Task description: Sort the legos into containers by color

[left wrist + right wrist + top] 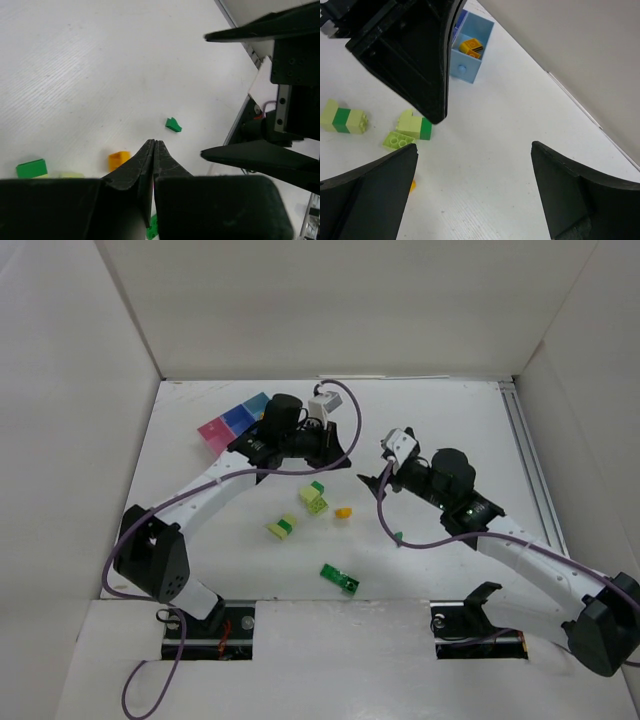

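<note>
Left gripper (153, 142) is shut on nothing, right gripper (474, 146) is wide apart, & they're so close they could bump reaching the orange brick (119, 160) near both.

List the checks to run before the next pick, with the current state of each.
1. Right gripper open and empty: ok.
2. Left gripper open for a pick: not ok, it is shut on nothing.
3. Arms clear of each other: cannot tell. The two grippers look close in both wrist views.
4. Loose orange brick lying apart from other bricks: ok.
5. Blue bin holding a matching binned orange brick: ok.
6. All bricks sorted: not ok. The dark green brick and others lie on the table.
</note>
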